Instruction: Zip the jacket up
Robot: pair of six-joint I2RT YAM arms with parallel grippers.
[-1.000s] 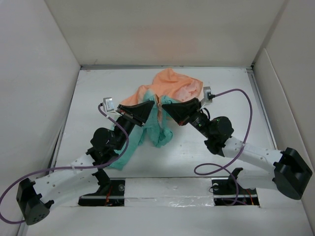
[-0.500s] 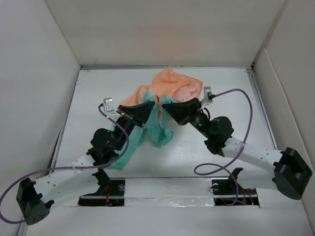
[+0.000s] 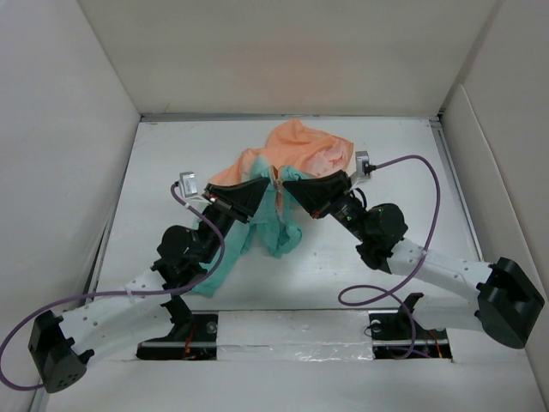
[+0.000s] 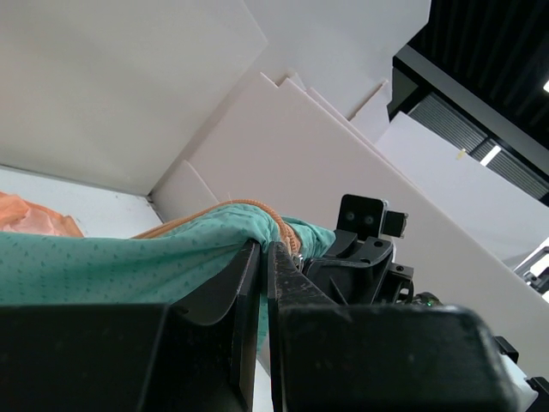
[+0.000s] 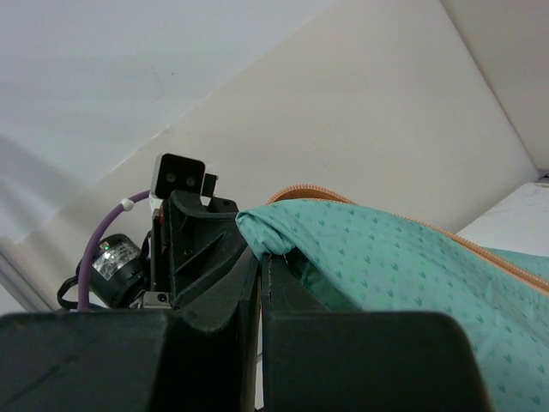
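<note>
Barely any shift since earlier: both arms hold pose. Left gripper (image 4: 264,251) jaws pinch teal jacket (image 3: 304,154) edge beside zipper (image 4: 290,236); right gripper (image 5: 259,257) jaws likewise. Garment bunched between and beyond jaws on desk (image 3: 395,154). Front apparently unzipped; zipping remains.

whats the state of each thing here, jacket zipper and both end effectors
jacket: crumpled, teal edge held up
zipper: orange edge exposed, closed or not unclear
left end effector: shut on jacket fabric
right end effector: shut on jacket fabric
</note>
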